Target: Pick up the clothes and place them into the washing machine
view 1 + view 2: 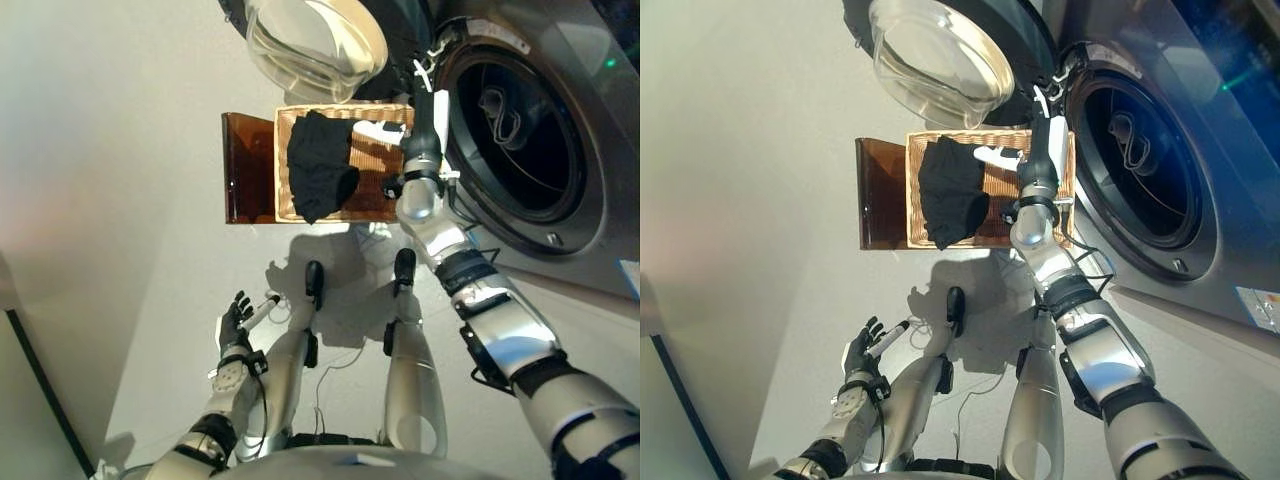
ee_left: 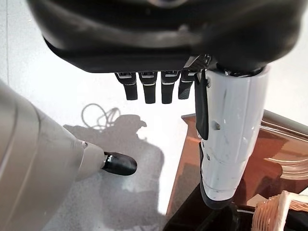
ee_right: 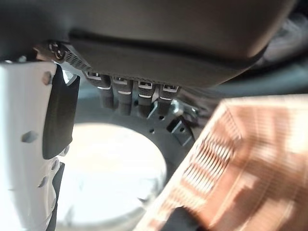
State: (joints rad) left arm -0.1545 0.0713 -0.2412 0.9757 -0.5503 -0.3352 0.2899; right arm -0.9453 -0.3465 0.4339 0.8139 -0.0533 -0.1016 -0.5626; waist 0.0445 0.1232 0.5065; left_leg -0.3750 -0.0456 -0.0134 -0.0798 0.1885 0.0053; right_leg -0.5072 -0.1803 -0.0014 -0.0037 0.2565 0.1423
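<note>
a: where are the clothes?
b: a black garment [image 1: 319, 163] lies draped in the wicker basket [image 1: 377, 165], upper centre of the frame. the basket sits on a brown stand [image 1: 246, 166] on the pale floor [image 1: 120, 200]. a dark item [image 1: 503, 112] shows inside the drum of the washing machine [image 1: 560, 150], upper right.

a: the machine's door?
b: the glass door [image 1: 315, 40] stands swung open, at the top of the frame above the basket.

a: right hand?
b: the right hand [image 1: 428, 118] is stretched out over the basket's right edge, near the drum opening. its wrist view shows the fingers [image 3: 125, 96] straight and side by side, holding nothing.

a: left hand?
b: the left hand [image 1: 238, 318] hangs low at lower left, above the floor and well apart from the basket. its fingers [image 2: 150, 89] are relaxed and empty.
</note>
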